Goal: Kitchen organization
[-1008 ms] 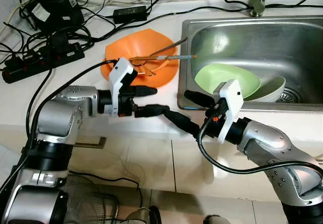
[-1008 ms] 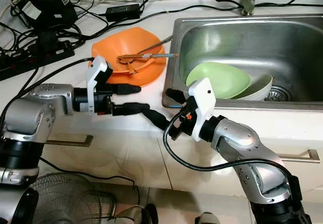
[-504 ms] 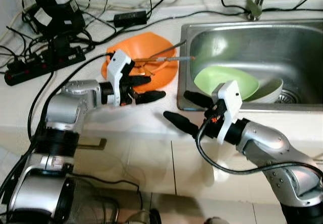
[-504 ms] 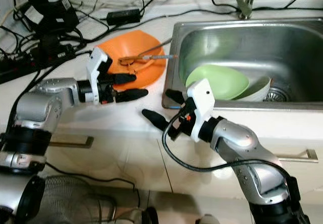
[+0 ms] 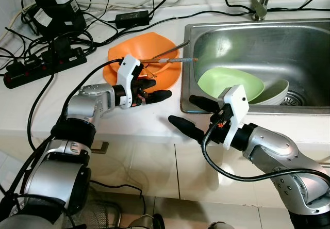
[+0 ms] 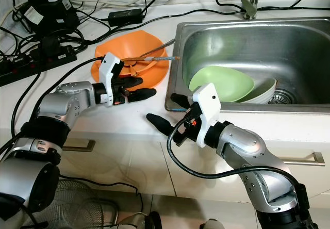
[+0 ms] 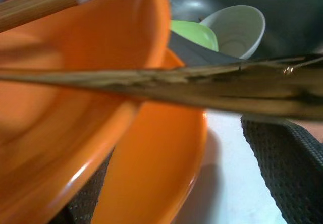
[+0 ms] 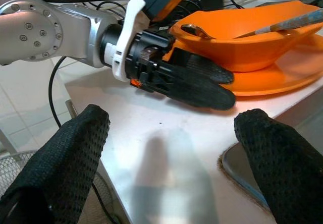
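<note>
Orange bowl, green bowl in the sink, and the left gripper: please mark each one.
orange bowl (image 5: 135, 51), left eye view, on the far inner wall.
green bowl (image 5: 229, 79), left eye view, on the middle of its inside.
left gripper (image 5: 153, 90), left eye view, between the fingertips at the orange bowl's near rim.

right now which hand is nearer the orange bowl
Left. The left hand sits at the orange bowl's near edge; the right hand hangs off the counter's front edge by the sink corner.
</note>
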Robot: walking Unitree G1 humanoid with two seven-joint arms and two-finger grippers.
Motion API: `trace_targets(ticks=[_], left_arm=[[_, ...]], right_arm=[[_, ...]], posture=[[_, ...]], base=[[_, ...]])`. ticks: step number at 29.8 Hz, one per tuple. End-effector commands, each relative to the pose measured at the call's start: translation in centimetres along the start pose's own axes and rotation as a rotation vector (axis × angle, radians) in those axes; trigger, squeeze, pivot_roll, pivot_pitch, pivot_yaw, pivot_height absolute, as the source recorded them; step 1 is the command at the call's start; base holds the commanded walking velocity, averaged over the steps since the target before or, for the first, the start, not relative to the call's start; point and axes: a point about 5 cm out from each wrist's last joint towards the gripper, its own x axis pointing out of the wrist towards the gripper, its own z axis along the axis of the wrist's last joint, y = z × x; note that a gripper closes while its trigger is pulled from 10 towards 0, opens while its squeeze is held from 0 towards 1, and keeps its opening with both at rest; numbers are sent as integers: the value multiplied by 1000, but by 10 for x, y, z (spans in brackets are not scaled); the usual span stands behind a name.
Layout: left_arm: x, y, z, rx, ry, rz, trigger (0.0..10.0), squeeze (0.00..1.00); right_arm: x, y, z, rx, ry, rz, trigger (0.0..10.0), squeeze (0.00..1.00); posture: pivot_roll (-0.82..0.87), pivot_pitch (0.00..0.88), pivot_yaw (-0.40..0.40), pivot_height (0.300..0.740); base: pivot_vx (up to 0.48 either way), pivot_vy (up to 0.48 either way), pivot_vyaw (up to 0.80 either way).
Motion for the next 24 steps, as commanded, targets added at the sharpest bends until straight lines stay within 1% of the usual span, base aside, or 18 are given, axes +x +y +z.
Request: trace_targets(ticks=[1, 5, 10, 11, 15, 20, 24], left_arm=[[3, -2, -9, -35, 51, -35, 10000, 0], [9, -9, -13, -49, 77, -102, 10000, 0], [9, -13, -22, -57, 122, -154, 10000, 0], [8, -16, -24, -59, 133, -182, 10000, 0], [6, -21, -25, -52, 143, -223, 10000, 0], [2, -23, -27, -46, 149, -236, 10000, 0], [-4, -26, -30, -42, 164, -253, 10000, 0]], right_arm=[[-1, 3, 4, -3, -12, 9, 10000, 0], [-1, 3, 4, -2, -11, 5, 10000, 0], [-1, 3, 4, -3, -11, 4, 10000, 0], [-1, 2, 4, -4, -11, 3, 10000, 0], [-1, 2, 4, -5, -12, 4, 10000, 0], [-1, 1, 5, -6, -12, 5, 10000, 0], [0, 1, 5, -7, -13, 5, 10000, 0]], posture=[[-236, 105, 170, 740], [-234, 105, 171, 740], [-233, 104, 170, 740], [-231, 103, 170, 740], [-227, 101, 168, 740], [-224, 99, 167, 740], [-221, 97, 167, 740]], base=[[0, 0, 0], [0, 0, 0], [0, 0, 0], [0, 0, 0], [0, 0, 0], [0, 0, 0], [0, 0, 0]])
